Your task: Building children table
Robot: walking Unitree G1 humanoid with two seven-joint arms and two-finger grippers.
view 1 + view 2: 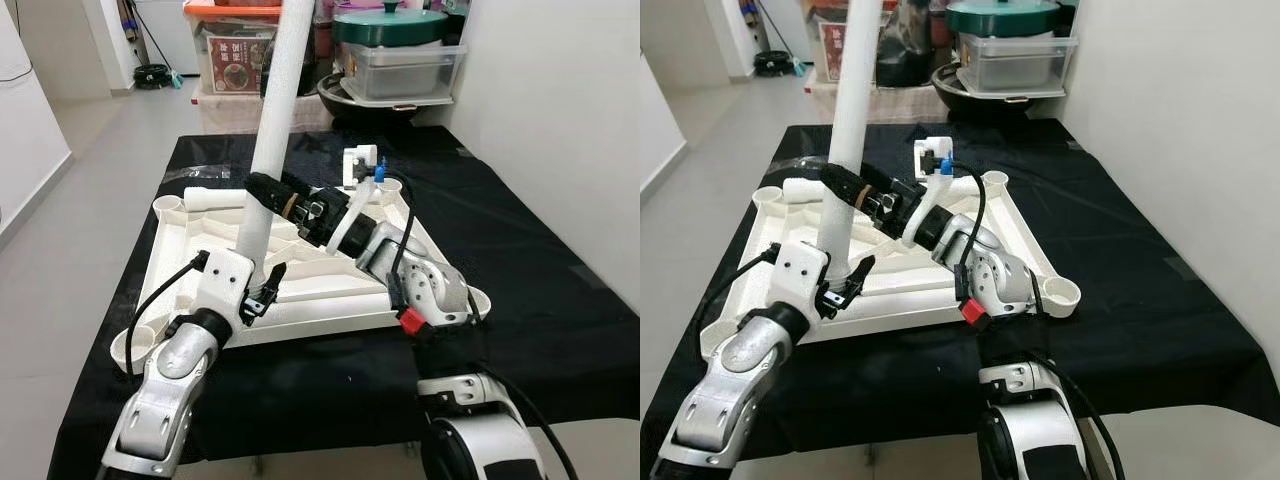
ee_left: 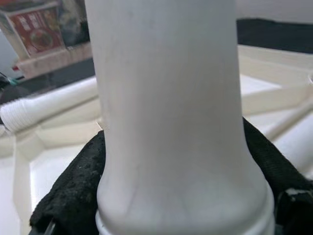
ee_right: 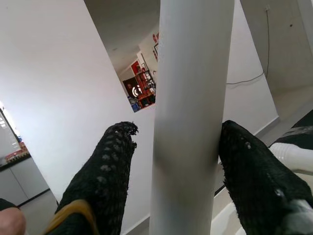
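The white rectangular tabletop (image 1: 330,290) lies upside down on the black-covered table (image 1: 540,290). A long white table leg (image 1: 272,130) is held upright above it, slightly tilted. My left gripper (image 1: 262,288) is shut on the leg's flared base (image 2: 171,147), with black pads against both sides. Higher up, my right gripper (image 1: 262,188) reaches in from the right and brackets the leg (image 3: 188,122). One of its fingers (image 3: 249,166) touches the leg and the other finger (image 3: 112,166) stands a little apart, so it is open.
A second white leg (image 1: 215,197) lies along the tabletop's far left edge. Round corner sockets (image 1: 130,345) ring the tabletop. A small white and blue camera sits on my right wrist. Storage boxes (image 1: 405,70) sit behind the table, and a wall (image 1: 560,120) is on the right.
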